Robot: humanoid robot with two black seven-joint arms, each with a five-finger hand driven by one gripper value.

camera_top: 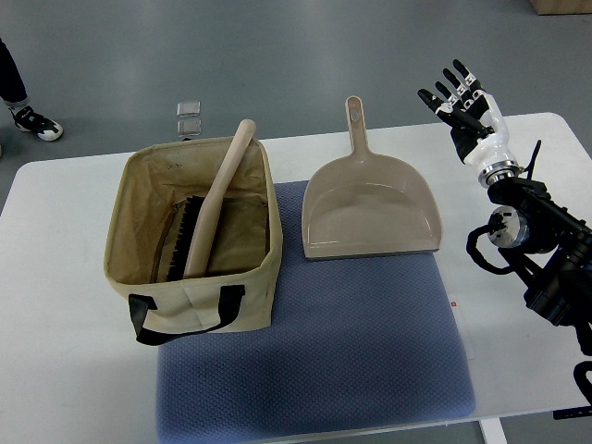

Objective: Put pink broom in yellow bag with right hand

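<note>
- The right hand point(460, 100), black-fingered on a white wrist, hovers at the upper right of the frame with fingers spread, holding nothing.
- The pinkish-beige plastic dustpan point(370, 208) lies left of it, on the blue textured mat point(324, 351).
- The pale pink broom point(215, 199) already stands tilted in the yellowish canvas bag point(199, 296) at left, handle leaning on the far rim.
- Risk: a nudge to the soft bag could tip the protruding handle out.

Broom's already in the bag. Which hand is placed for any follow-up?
Right. The right hand is raised, fingers spread, beyond the dustpan; no left arm is in view. The broom stands in the bag.
</note>
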